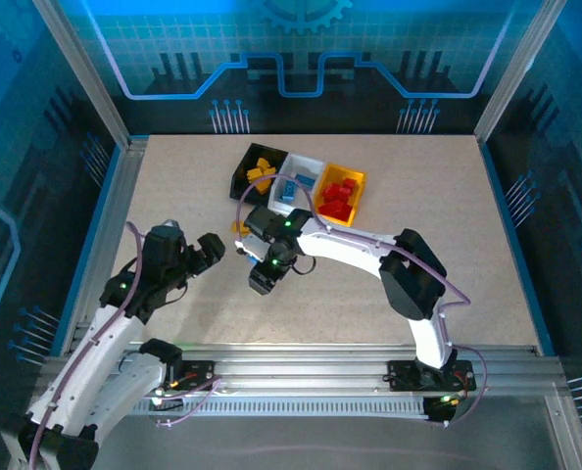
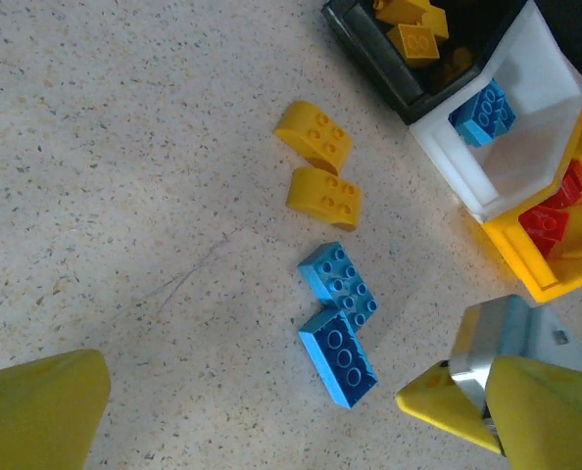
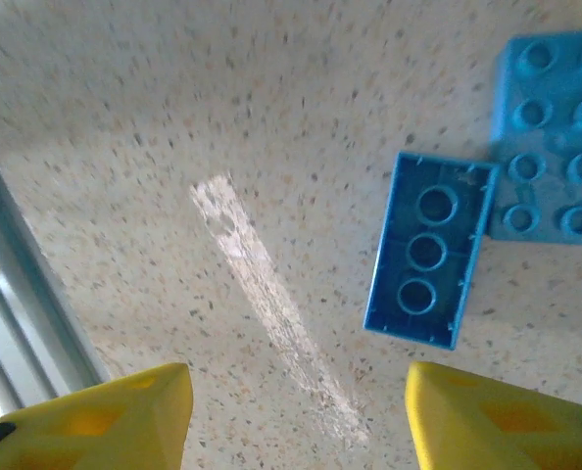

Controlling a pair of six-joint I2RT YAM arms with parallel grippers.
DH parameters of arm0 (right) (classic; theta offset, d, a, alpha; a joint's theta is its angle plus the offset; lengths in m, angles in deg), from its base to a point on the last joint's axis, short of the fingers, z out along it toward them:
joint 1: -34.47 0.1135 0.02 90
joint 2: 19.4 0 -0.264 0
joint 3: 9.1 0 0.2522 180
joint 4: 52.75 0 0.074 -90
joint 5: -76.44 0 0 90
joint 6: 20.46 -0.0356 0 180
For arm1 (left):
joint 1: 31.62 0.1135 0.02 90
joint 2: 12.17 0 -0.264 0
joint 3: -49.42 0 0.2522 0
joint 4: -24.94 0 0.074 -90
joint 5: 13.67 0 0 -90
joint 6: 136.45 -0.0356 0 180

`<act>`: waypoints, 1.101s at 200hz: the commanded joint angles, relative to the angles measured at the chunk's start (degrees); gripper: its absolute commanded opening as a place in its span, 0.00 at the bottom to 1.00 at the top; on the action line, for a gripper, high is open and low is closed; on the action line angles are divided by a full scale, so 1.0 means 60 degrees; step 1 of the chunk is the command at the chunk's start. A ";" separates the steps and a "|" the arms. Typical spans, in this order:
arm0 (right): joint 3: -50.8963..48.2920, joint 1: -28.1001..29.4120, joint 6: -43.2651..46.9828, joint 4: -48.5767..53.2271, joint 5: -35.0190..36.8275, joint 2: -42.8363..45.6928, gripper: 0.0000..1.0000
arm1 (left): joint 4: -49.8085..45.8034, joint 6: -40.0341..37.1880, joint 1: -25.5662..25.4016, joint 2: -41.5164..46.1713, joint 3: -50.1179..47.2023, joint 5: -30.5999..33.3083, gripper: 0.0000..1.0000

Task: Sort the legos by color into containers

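Your left tool [image 2: 291, 431] hangs empty with its fingers apart, short of the loose bricks. Your right tool [image 3: 296, 411] is partly open, low over the counter [image 3: 124, 147] just beside the dark blue brick [image 3: 428, 250], probably lining up a grab. That brick lies hollow side up, touching a light blue brick [image 3: 551, 137]. Beyond wait two yellow bricks [image 2: 315, 137]. Farthest, the black bin [image 2: 369, 59] holds yellow, the white bin [image 2: 536, 59] blue, the yellow bin [image 2: 526, 269] red. No lettering is readable

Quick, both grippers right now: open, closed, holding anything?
Left gripper: open, holding nothing.
Right gripper: open, holding nothing, with a blue brick close by.
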 commanded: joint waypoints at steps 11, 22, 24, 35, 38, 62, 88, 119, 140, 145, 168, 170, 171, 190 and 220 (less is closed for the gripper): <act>0.0009 0.0057 0.0030 0.0074 0.0931 -0.0343 0.63 | 0.0058 0.0151 0.0090 0.0095 -0.0117 0.0236 0.99; 0.0062 0.0057 -0.0007 0.0090 0.0979 -0.0445 0.63 | 0.0084 0.0147 0.0086 0.0093 -0.0105 0.0242 0.99; 0.0067 0.0057 -0.0011 0.0105 0.0987 -0.0472 0.63 | 0.0083 0.0147 0.0087 0.0095 -0.0116 0.0237 0.99; 0.0137 0.0057 -0.0037 0.0126 0.1036 -0.0577 0.63 | 0.0069 0.0134 0.0096 0.0096 -0.0115 0.0231 0.99; 0.0152 0.0057 -0.0059 0.0132 0.1049 -0.0604 0.64 | 0.0064 0.0134 0.0097 0.0115 -0.0117 0.0233 0.99; 0.0342 0.0048 -0.0129 0.0209 0.1116 -0.0863 0.64 | -0.0049 0.0118 0.0098 0.0205 -0.0132 0.0257 0.99; 0.0499 0.0043 -0.0238 0.0215 0.1242 -0.1112 0.64 | -0.0164 0.0117 0.0098 0.0402 -0.0220 0.0294 0.99; 0.0728 0.0024 -0.0434 0.0238 0.1430 -0.1427 0.63 | -0.0276 0.0089 0.0098 0.0621 -0.0309 0.0323 0.99; 0.0912 0.0013 -0.0484 0.0287 0.1471 -0.1665 0.63 | -0.0349 0.0081 0.0112 0.0699 -0.0324 0.0369 0.99; 0.0956 0.0013 -0.0491 0.0306 0.1479 -0.1731 0.63 | -0.0358 0.0062 0.0112 0.0722 -0.0332 0.0367 0.99; 0.1161 0.0005 -0.0510 0.0412 0.1662 -0.1941 0.61 | -0.0412 0.0044 0.0112 0.0754 -0.0328 0.0386 0.99; 0.1177 0.0004 -0.0507 0.0427 0.1685 -0.1955 0.61 | -0.0411 0.0045 0.0112 0.0755 -0.0325 0.0387 0.99; 0.1187 0.0001 -0.0507 0.0427 0.1692 -0.1965 0.61 | -0.0414 0.0045 0.0112 0.0755 -0.0325 0.0384 0.99; 0.1255 0.0007 -0.0543 0.0472 0.1836 -0.2059 0.57 | -0.0424 0.0058 0.0127 0.0743 -0.0354 0.0397 0.99; 0.1219 0.0013 -0.0660 0.0478 0.1925 -0.2063 0.46 | -0.0341 0.0143 0.0128 0.0741 -0.0419 0.0397 0.99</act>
